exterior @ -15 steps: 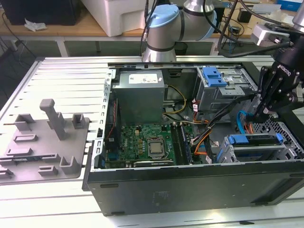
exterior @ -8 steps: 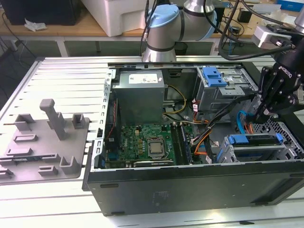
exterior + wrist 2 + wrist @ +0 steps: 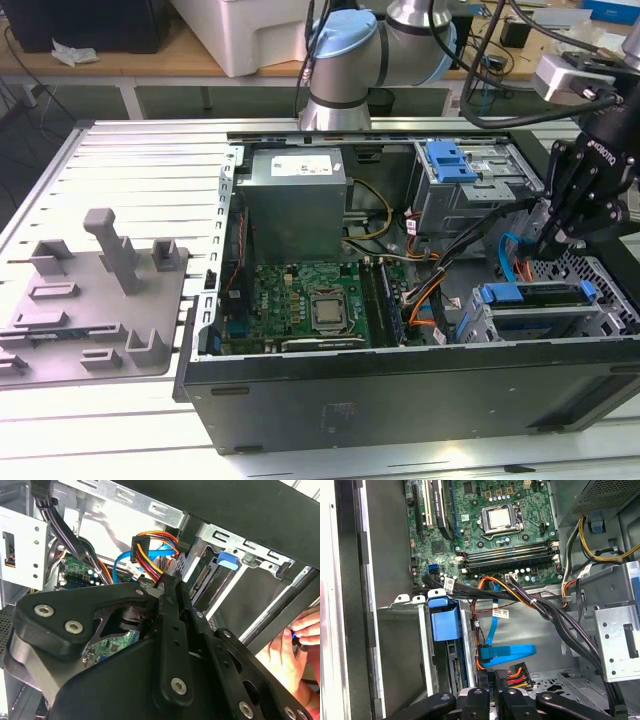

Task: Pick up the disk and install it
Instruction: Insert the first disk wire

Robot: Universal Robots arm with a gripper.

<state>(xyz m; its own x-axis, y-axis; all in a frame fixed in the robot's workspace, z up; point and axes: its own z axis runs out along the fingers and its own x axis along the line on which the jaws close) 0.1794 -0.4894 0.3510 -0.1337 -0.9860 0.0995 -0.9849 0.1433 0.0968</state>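
In the near corner of the open case (image 3: 400,400), at the exterior view's right: the disk (image 3: 530,294), seated flat in the cage (image 3: 478,326), blue frame uppermost. Touches nothing of the gripper (image 3: 548,243), just above and beyond it. Hangs tilted over the gap behind that cage, beside the cables (image 3: 440,275), fingers (image 3: 172,630) nearly together, most likely with something between them. In the first wrist view, sits near a plug (image 3: 514,672) with orange and red wires and a blue cable (image 3: 510,654). In the second wrist view, past the case's edge, shows a person's hand (image 3: 292,645).
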